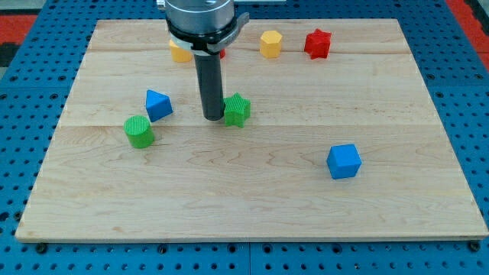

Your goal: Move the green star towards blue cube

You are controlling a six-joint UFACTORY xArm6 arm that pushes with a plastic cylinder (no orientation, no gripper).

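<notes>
There are no jaws on this arm to be open or closed; it ends in a straight dark rod, and my tip point(212, 118) rests on the wooden board point(252, 206), touching or just short of the left side of the green star point(238, 111). The star sits a little above the board's middle, left of centre. The blue cube point(344, 161) lies well apart from it, toward the view's lower right.

To the tip's left, a blue block with slanted faces point(158, 105) stands near a ribbed green cylinder point(139, 131), which sits just below and left of it. Near the view's top, a yellow block point(180, 52) is partly hidden behind the arm's round metal housing point(200, 19), and a sliver of red point(222, 53) shows on the housing's right; its shape cannot be made out. Further right along the top are a yellow hexagonal block point(270, 43) and a red star point(317, 43).

The board is pale planked wood lying on a blue perforated base point(466, 99). Red surface point(23, 23) shows in the view's upper corners.
</notes>
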